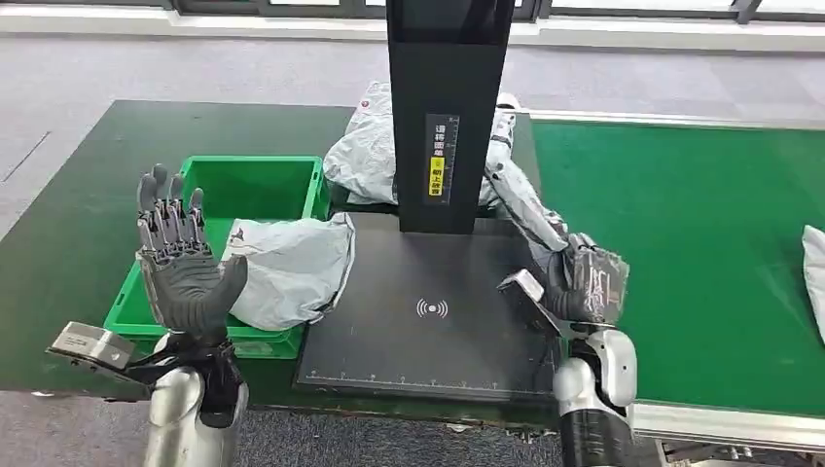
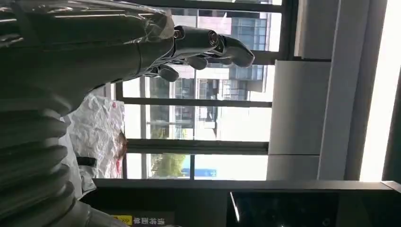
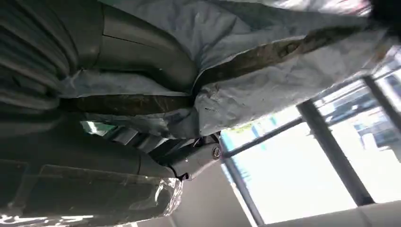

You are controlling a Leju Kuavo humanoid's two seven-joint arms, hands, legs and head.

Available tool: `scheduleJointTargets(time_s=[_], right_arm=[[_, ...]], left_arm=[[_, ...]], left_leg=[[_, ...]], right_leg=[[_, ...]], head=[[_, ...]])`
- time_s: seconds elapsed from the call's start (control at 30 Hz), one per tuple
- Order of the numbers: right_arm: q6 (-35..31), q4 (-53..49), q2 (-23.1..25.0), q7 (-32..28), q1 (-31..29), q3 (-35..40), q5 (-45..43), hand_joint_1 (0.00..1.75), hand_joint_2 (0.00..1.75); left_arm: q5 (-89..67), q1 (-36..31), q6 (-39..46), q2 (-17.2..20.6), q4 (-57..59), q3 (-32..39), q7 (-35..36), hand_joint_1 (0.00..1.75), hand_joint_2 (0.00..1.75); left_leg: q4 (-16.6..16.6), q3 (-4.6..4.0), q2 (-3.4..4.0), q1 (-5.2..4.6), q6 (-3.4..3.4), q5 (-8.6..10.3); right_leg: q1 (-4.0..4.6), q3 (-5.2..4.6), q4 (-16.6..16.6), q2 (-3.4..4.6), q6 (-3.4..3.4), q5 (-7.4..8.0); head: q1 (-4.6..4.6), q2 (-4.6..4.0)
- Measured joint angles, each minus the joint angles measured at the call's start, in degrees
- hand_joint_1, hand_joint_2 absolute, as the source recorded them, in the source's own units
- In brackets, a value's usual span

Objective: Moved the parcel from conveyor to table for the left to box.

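Right robot hand (image 1: 582,282) grips parcel (image 1: 516,190); right wrist view: thumb (image 3: 151,52) across crumpled wrap.

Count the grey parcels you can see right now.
4, maybe more hidden: one parcel in the green bin, one gripped by the right hand, one behind the black scanner post, one at the conveyor's right edge.

The black post (image 1: 449,107) hides the middle of the grey parcel (image 1: 365,156) behind it.

Black scanner post (image 1: 448,107) upright on a dark pad (image 1: 428,321) marked with a wireless symbol; grey floor (image 1: 195,73) beyond; windows (image 2: 189,118) behind.
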Motion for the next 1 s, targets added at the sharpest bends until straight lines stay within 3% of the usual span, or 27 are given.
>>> scheduleJointTargets(time_s=[0.13, 0.37, 0.73, 0.77, 0.83, 0.87, 0.9, 1.0], right_arm=[[0.8, -2.6, 0.1, 0.0, 1.1, 3.0, -0.5, 1.75, 1.75], [9.8, -2.6, 0.2, 0.8, 1.5, 7.6, -1.3, 1.75, 1.75], [17.3, 7.5, 0.2, 2.5, -1.1, 14.0, -2.5, 1.75, 1.75], [17.7, 8.2, 0.2, 2.5, -1.2, 14.3, -2.6, 0.94, 1.75], [19.1, 10.2, 0.2, 1.8, -1.7, 14.9, -3.2, 0.94, 1.75], [19.5, 11.0, 0.2, 1.2, -1.8, 15.2, -3.6, 0.28, 1.75], [19.8, 11.9, 0.2, 0.4, -1.9, 15.6, -4.3, 0.00, 1.75], [20.0, 13.5, 0.3, -1.1, -1.9, 16.0, -5.5, 0.00, 1.75]], left_arm=[[0.0, 0.0, -0.1, 0.0, 0.0, 0.1, 0.0, 0.00, 1.75], [-0.2, 0.0, -0.7, 0.0, 0.0, 0.1, 0.0, 0.00, 1.75], [-0.2, -0.1, -1.2, 0.0, 1.0, 0.2, 0.0, 0.00, 1.75], [-0.2, -0.1, -1.2, 0.0, 1.1, 0.2, 0.0, 0.00, 1.75], [-0.2, -0.1, -1.2, 0.0, 1.4, 0.2, 0.0, 0.00, 1.75], [-0.2, -0.1, -1.2, 0.0, 1.4, 0.2, 0.0, 0.00, 1.75], [-0.2, -0.1, -1.2, 0.0, 1.5, 0.2, 0.0, 0.00, 1.75], [-0.2, -0.1, -1.2, 0.0, 1.7, 0.2, 0.0, 0.00, 1.75]], left_leg=[[0.0, 0.00, 0.00, 0.00, 0.00, 0.00], [0.0, 0.01, 0.00, 0.01, 0.00, 0.00], [0.0, 0.03, 0.01, 0.01, 0.00, 0.00], [0.0, 0.03, 0.00, 0.01, 0.00, 0.00], [0.0, 0.03, 0.00, 0.01, -0.01, 0.00], [0.0, 0.04, 0.00, 0.01, -0.01, 0.00], [0.0, 0.04, 0.00, 0.01, -0.01, 0.00], [0.0, 0.03, 0.00, 0.01, -0.01, 0.00]], right_leg=[[0.00, 0.02, 0.0, -0.01, 0.00, 0.00], [0.01, 0.01, 0.0, 0.00, 0.00, 0.00], [0.00, 0.02, 0.0, 0.01, -0.01, 0.00], [0.00, 0.02, 0.0, 0.01, -0.01, 0.00], [0.01, 0.02, 0.0, 0.02, -0.01, 0.00], [0.01, 0.02, 0.0, 0.03, -0.01, 0.00], [0.01, 0.01, 0.0, 0.03, -0.01, 0.00], [0.01, 0.02, 0.0, 0.00, -0.01, 0.00]], head=[[0.00, 0.00], [0.00, -0.02], [0.00, 0.00], [0.00, -0.02], [0.00, 0.00], [0.00, 0.00], [0.00, -0.02], [0.00, -0.02]])
